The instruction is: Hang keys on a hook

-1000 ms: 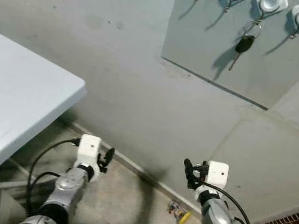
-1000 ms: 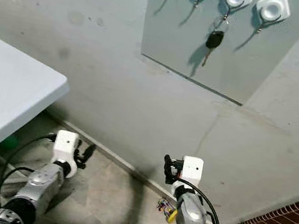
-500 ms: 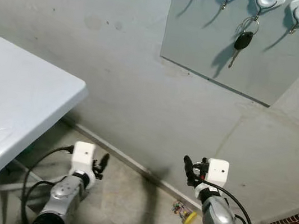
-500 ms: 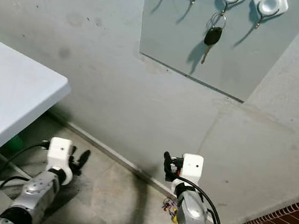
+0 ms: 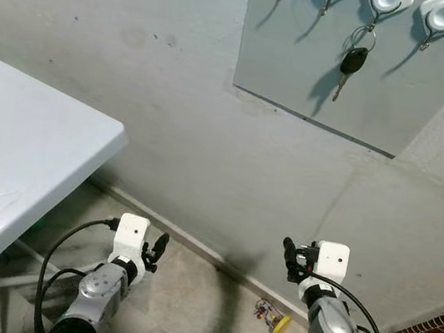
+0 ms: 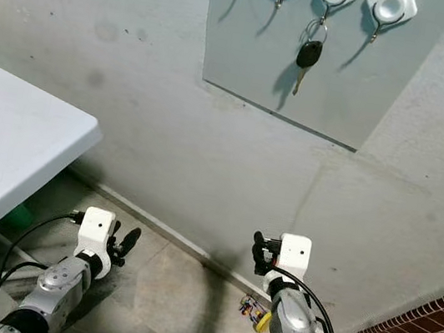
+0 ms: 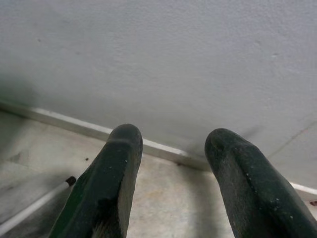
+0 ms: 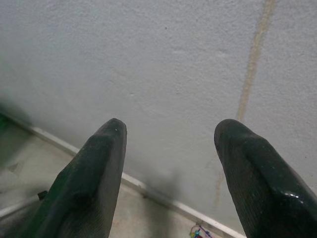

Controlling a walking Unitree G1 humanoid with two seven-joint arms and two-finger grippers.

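With the head camera tipped slightly lower than a second before, the black-headed key on its metal ring (image 5: 353,60) hangs from the third white hook (image 5: 385,0), both empty grippers—left (image 5: 156,251), right (image 5: 289,257)—lowered with fingers spread; hanging appears done, leaving only withdrawal.

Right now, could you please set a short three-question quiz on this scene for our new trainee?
1. True or false: the key hangs on a hook on the board.
2. How many hooks show on the board? A) two B) four C) six
3. Fill in: the left gripper and right gripper are both ____ and hold nothing.

Key: 1 true. 2 B. 3 open. A small colourful item lies on the floor by the wall; the table stands at the left.
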